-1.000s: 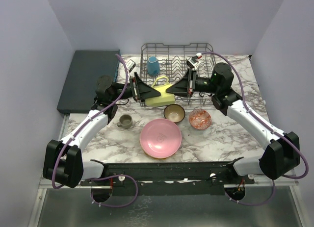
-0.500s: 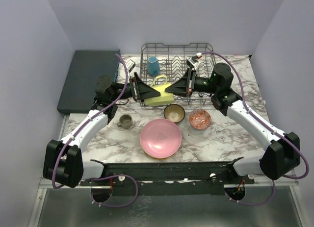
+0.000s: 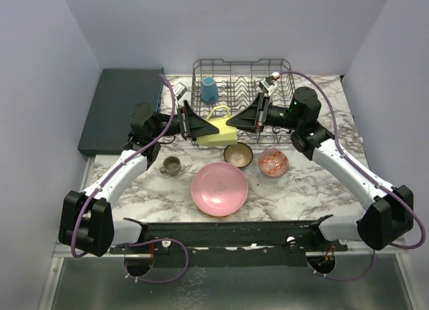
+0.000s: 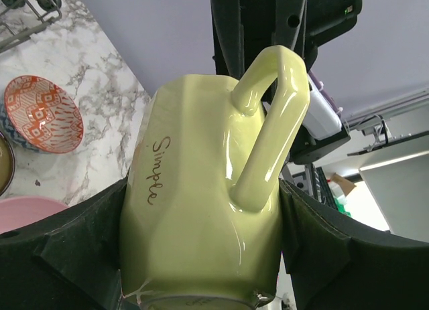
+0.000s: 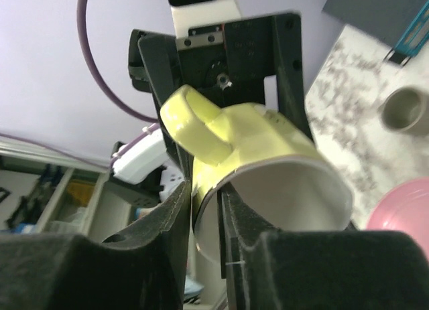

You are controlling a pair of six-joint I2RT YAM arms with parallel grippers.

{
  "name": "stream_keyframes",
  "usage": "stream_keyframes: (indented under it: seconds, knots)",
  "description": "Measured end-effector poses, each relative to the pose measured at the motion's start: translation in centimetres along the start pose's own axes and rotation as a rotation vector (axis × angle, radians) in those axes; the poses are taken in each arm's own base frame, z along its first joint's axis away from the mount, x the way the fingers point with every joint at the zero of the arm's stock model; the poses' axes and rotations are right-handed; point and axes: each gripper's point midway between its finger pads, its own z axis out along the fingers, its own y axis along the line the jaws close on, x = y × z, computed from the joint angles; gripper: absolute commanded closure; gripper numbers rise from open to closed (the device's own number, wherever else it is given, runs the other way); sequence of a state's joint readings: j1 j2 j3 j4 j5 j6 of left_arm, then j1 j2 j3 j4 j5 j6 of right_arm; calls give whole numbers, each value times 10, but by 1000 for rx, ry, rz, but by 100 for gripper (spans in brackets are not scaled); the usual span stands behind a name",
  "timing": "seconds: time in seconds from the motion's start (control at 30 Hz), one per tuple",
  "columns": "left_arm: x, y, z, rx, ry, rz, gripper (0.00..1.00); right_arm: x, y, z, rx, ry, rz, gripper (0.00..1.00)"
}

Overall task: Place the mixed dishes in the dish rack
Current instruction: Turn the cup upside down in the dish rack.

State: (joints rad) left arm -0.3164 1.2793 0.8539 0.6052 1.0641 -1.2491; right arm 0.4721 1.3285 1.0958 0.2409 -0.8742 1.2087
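- A flat dark teal slab (image 3: pixel 120 109) lies at the far left of the marbled desk (image 3: pixel 295 196), with a small grey-green mug (image 3: pixel 171 165) upright nearby.
- The left fingers (image 4: pixel 74 250) are spread wide and clamp the flanks of a pale yellow ceramic mug (image 4: pixel 201 209), which is held sideways, handle up, high above the near edge of the grey wire dish rack (image 3: pixel 241 63).
- A blue mug (image 3: pixel 210 90) stands inside the rack.
- A round pink plate (image 3: pixel 219 188), a brown bowl (image 3: pixel 238 154) and a red-patterned bowl (image 3: pixel 273 162) sit on the desk.
- The right fingers (image 5: pixel 134 256) straddle the yellow mug's rim; I cannot tell whether they pinch it.

My feed shows a glossy glazed yellow mug (image 4: pixel 194 216), grey metal-wire dish rack (image 3: pixel 244 72), smooth marble-patterned counter (image 3: pixel 308 183), and a glossy pink plate (image 3: pixel 219 188).
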Motion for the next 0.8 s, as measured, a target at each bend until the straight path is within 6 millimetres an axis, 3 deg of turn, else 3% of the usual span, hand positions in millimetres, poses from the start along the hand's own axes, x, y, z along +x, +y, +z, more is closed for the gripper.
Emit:
stream_keyframes:
  seconds: [0.13,0.4,0.8]
  knots:
    - [4,-1,-1,5,21,-8,100,-4,-1,-4,38,-40,-39,56]
    - [1,0,-4,0,15,-15,100,-11,0,-22,128,-107,-110,47]
    - [-24,18,-13,-80,-26,-41,100,-19,4,-60,317,-226,-260,46]
